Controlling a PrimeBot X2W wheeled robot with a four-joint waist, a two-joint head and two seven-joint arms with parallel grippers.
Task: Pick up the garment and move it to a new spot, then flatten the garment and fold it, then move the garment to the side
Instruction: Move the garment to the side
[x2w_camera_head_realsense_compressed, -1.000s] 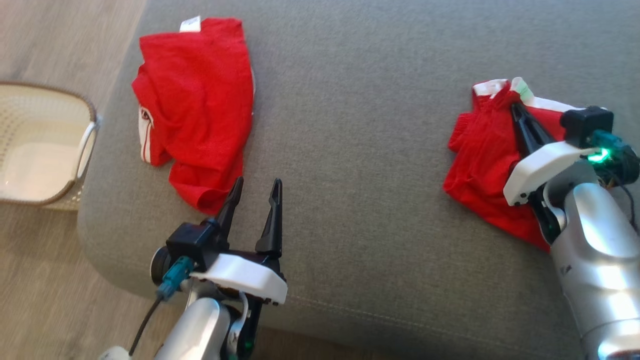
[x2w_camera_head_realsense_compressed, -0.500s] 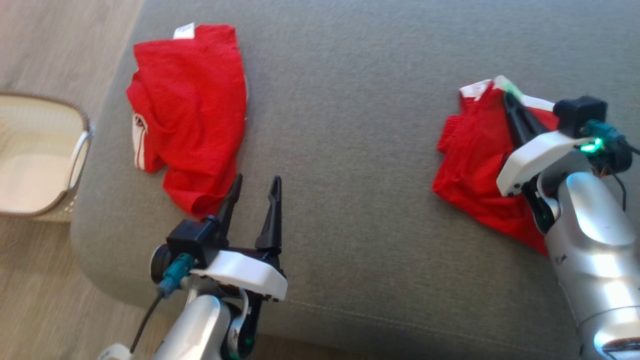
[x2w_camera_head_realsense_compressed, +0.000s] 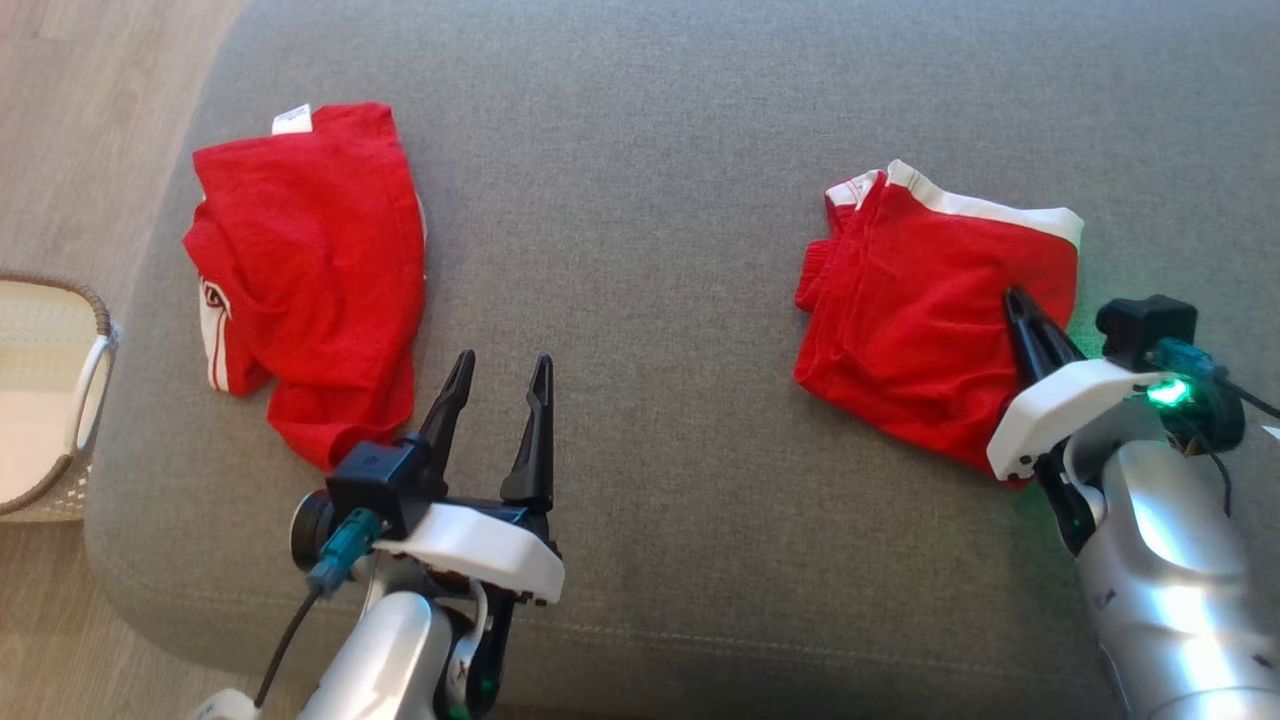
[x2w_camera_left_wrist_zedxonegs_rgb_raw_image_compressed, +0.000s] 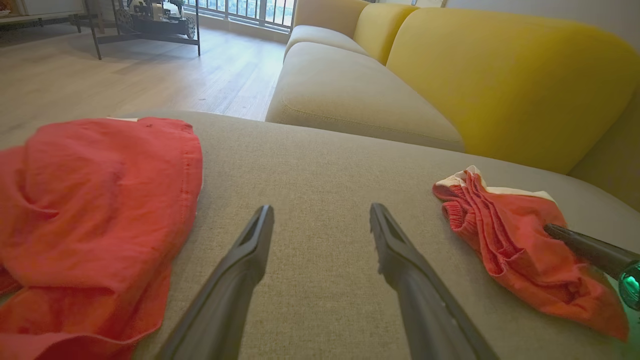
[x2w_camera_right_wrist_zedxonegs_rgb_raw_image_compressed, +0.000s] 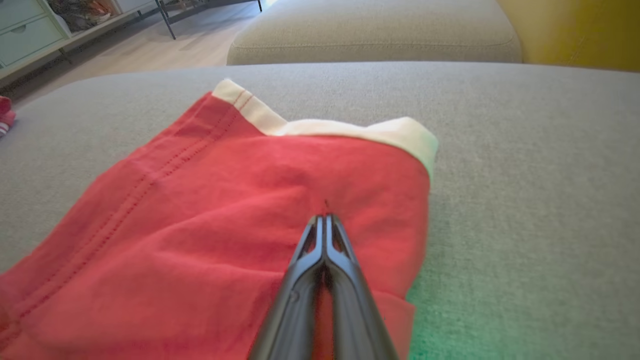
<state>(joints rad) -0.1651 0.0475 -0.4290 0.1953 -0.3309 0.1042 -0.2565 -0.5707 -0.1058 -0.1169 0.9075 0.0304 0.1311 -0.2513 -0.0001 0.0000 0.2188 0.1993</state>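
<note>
- A broad grey cushion (x2w_camera_head_realsense_compressed: 650, 200) of coarse woven upholstery with rounded corners and a stitched seam near the front edge carries both pieces of clothing.
- The task's thing, a red knit garment with a white ribbed band (x2w_camera_head_realsense_compressed: 920, 300), lies on the cushion's right part, mostly flat with soft creases and a bunched, ribbed fold on its left side.
- Its white band runs along the far edge, facing away from the robot. The long axis runs from the far left corner toward the near right.
- The right gripper (x2w_camera_head_realsense_compressed: 1015, 300) rests its tips on the red fabric near the garment's right side. Its two long dark fingers are pressed together, and in the right wrist view (x2w_camera_right_wrist_zedxonegs_rgb_raw_image_compressed: 326, 217) I cannot tell whether any cloth is caught between them.
- The garment's near right corner is hidden under that gripper's white housing, where a green light tints the cushion.
- The left gripper (x2w_camera_head_realsense_compressed: 503, 360) hangs above bare cushion with its jaws spread wide and nothing in them.
- A second red garment with white side stripes (x2w_camera_head_realsense_compressed: 300, 290) lies crumpled just beyond and to the left, well apart from the first. The left wrist view cuts it off at the frame edge.
- A pale woven basket with a brown rim (x2w_camera_head_realsense_compressed: 88, 385) stands on the wood-plank floor (x2w_camera_head_realsense_compressed: 60, 120), cut off at the left edge.
</note>
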